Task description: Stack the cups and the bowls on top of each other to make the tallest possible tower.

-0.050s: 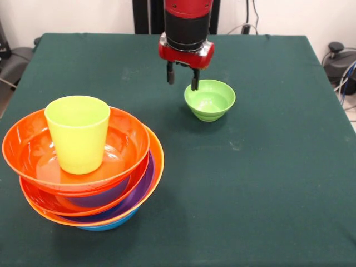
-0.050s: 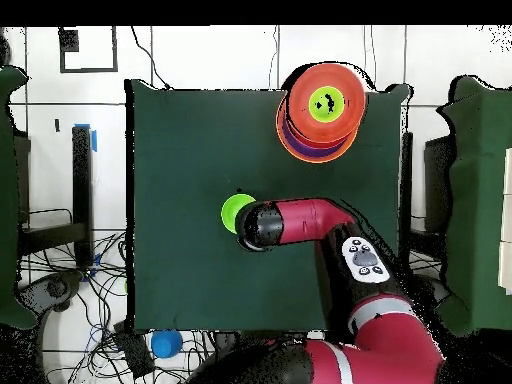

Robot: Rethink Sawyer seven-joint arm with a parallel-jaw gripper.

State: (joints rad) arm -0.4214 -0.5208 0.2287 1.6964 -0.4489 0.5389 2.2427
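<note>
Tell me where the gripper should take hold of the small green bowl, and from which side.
Probably by the rim, from straight above. The small green bowl sits upright, mouth up and apart from the tower, so one finger can go inside the wall and one outside. The gripper hangs open by its rim, at the side towards the robot.

Lime-green cup upright, mouth up, inside the top red-orange bowl of the tower, nested orange, purple and blue rims below, leaning slightly, small green bowl apart, upright on the cloth, empty
</note>
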